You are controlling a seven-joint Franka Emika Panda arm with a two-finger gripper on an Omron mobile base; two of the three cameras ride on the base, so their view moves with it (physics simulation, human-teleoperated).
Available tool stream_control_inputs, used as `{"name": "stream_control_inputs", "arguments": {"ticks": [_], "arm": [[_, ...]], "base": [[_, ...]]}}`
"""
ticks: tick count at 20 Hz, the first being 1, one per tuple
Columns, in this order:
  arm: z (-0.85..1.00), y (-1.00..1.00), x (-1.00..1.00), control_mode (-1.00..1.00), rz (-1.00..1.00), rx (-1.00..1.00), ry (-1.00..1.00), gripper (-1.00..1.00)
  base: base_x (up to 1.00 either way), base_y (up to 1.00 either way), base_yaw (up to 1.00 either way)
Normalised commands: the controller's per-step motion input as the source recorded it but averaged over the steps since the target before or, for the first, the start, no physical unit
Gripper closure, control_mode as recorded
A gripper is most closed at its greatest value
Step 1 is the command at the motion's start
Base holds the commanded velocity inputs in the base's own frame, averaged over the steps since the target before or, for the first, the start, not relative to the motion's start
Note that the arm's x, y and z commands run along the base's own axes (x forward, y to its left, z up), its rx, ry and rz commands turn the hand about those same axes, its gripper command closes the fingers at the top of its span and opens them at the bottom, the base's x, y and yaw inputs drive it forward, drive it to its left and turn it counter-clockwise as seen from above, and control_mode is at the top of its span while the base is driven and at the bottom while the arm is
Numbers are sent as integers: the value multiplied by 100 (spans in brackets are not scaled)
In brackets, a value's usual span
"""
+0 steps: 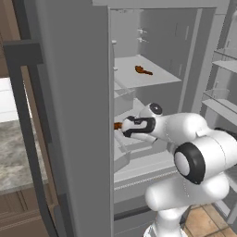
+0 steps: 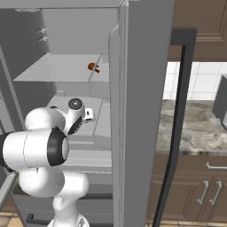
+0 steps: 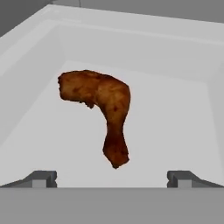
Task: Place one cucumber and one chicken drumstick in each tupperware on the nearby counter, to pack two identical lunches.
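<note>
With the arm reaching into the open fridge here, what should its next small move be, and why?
Probably ease the gripper forward and down over the chicken drumstick, then close. In the hand view the gripper is open, its fingertips wide apart and short of the drumstick, which lies loose in the pale fridge bin with its thin bone end pointing toward the gripper.

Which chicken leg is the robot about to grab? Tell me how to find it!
Look inside the open grey fridge. Skip the top shelf, where one drumstick lies out in the open, and go down to the pale bin the robot's hand reaches into. The chicken drumstick there lies alone just in front of the open fingers, bone end pointing toward them.
</note>
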Motion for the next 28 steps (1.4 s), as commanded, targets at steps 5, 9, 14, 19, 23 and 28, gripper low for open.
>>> {"name": "stream_control_inputs", "arguments": {"ticks": [5, 9, 14, 19, 23, 28], "arm": [[-17, 3, 29, -100, 0, 0, 0, -100], [-16, 3, 32, -100, 0, 0, 0, -100], [-20, 5, 31, -100, 0, 0, 0, -100], [-23, 7, 28, -100, 0, 0, 0, -100], [-28, 10, 22, -100, 0, 0, 0, -100], [-35, 9, 4, -100, 0, -1, 0, 100]], "base": [[0, 0, 0], [0, 0, 0], [0, 0, 0], [0, 0, 0], [0, 0, 0], [0, 0, 0]]}}
